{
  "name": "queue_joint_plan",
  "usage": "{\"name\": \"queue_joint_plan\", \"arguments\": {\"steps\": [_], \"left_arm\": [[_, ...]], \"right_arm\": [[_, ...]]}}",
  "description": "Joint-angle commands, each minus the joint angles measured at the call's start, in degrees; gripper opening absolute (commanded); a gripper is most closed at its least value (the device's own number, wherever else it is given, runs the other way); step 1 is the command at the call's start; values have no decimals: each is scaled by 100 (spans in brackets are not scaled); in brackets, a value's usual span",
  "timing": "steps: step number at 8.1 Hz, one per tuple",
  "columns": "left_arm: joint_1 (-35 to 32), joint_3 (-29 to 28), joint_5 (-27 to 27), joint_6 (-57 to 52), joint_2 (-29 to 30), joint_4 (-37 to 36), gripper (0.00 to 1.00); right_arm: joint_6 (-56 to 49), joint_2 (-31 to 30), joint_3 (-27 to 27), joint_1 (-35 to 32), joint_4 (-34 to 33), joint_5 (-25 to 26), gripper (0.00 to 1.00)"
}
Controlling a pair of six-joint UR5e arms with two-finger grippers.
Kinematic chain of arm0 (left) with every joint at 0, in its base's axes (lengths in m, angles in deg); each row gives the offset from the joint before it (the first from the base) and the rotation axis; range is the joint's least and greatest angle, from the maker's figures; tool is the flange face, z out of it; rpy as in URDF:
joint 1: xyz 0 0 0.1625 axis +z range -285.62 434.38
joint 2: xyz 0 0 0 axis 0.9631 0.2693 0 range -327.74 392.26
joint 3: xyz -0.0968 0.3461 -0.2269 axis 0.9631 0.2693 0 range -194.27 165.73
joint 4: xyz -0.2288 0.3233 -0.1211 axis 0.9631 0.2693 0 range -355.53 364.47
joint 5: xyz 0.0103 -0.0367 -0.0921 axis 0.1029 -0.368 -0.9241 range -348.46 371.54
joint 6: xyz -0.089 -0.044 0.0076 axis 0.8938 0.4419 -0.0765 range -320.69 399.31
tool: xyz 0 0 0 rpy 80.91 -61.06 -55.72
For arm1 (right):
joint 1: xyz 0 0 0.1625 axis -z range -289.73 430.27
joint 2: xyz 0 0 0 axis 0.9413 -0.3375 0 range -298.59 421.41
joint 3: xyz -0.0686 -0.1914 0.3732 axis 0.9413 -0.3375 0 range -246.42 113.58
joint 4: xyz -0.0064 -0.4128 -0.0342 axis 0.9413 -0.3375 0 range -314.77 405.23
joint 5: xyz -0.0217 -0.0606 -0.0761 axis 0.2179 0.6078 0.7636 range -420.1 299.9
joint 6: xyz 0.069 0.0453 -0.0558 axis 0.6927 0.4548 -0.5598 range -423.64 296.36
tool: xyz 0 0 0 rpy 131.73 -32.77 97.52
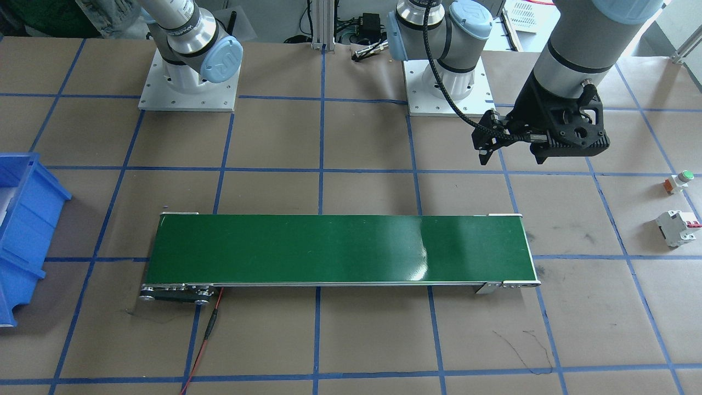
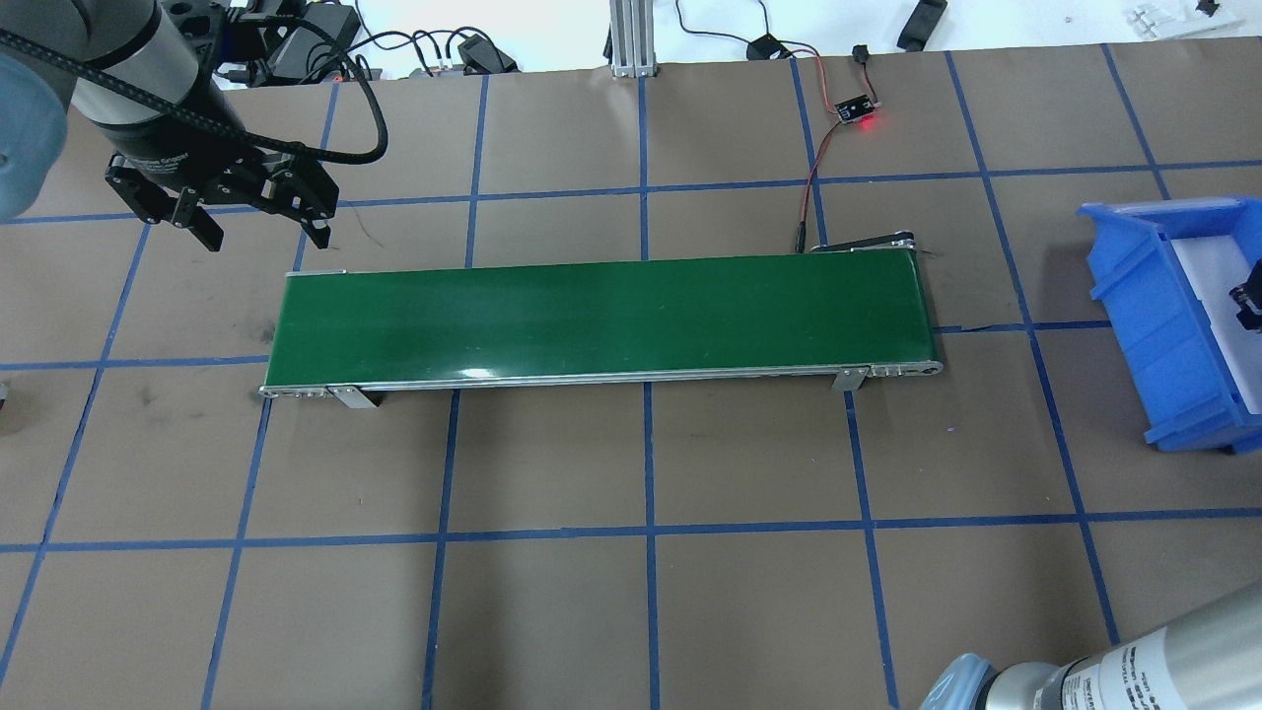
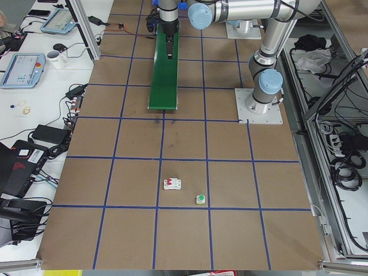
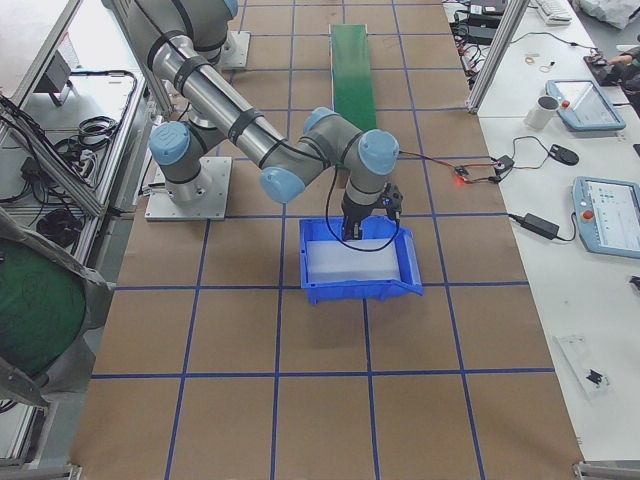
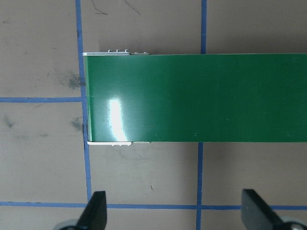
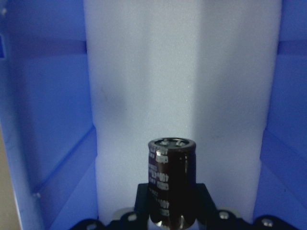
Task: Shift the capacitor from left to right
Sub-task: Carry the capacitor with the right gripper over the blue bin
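The capacitor [image 6: 171, 182], a dark cylinder with pale print and a silvery end, stands out from my right gripper [image 6: 171, 213], which is shut on it. It hangs inside the blue bin [image 6: 48, 120] over the bin's white lining; whether it touches the lining I cannot tell. In the exterior right view the right gripper [image 4: 365, 225] points down into the blue bin [image 4: 360, 290]. My left gripper [image 2: 266, 240] is open with nothing between its fingers, hovering just past the left end of the green conveyor belt [image 2: 601, 316]. The left wrist view shows that belt end [image 5: 201, 96].
A white circuit breaker [image 1: 679, 227] and a green-topped push button [image 1: 679, 182] lie on the brown table beyond my left gripper [image 1: 511, 159]. A small board with a red light [image 2: 856, 108] and its wires sit behind the belt.
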Motion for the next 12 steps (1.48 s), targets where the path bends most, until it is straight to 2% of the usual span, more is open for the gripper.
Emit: {"name": "queue_joint_plan", "arguments": {"steps": [1,4,5,6,9,11,12], "left_arm": [[9,0,0,0,0,0,100],[0,0,-9,-17,0,0,100],[0,0,-9,-18,0,0,100],[9,0,-9,-18,0,0,100],[9,0,-9,-18,0,0,100],[9,0,-9,-18,0,0,100],[9,0,-9,-18,0,0,100]], "right_arm": [[-87,363,13,16,-290,-203,0],[-148,470,250,16,-887,-249,0],[-183,461,251,16,-924,-466,10],[-262,461,251,25,-915,-556,27],[-254,400,242,113,-880,-574,67],[-254,382,233,121,-880,-600,82],[-237,278,181,121,-845,-583,84]]}}
